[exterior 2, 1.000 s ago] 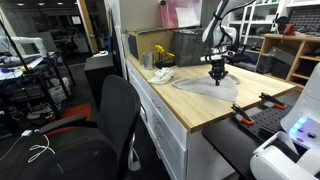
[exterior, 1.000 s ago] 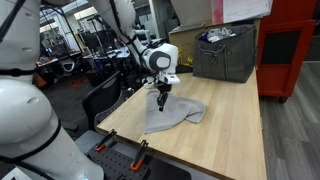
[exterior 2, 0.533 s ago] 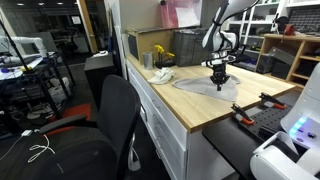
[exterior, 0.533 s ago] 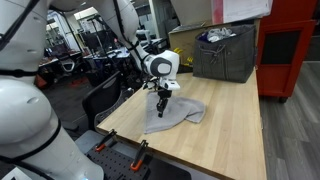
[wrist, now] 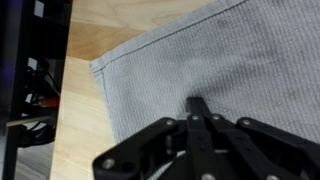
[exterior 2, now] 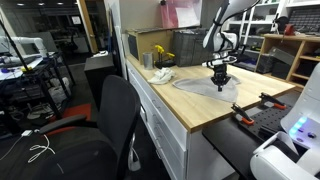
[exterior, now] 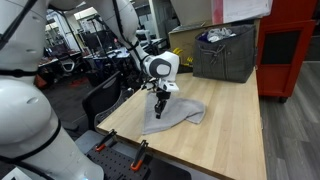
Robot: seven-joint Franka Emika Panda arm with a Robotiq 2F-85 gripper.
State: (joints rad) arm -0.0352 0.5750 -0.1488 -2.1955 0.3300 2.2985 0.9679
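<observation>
above wood table (exterior: 230, 130), hand (exterior: 160, 104) pts down at a slant, shut empty, tips on grey cloth (exterior: 185, 113).

Light wooden table (exterior: 235, 135), a grey cloth (exterior: 185, 113) on it, a dark bin (exterior: 225, 58) at one end

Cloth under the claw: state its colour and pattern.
The cloth is grey with a fine ribbed weave; the wrist view shows it best.

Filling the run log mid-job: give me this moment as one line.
gripper: shut empty, tips on grey cloth | cloth: lying on wooden table | nearby: dark bin at table's far end
</observation>
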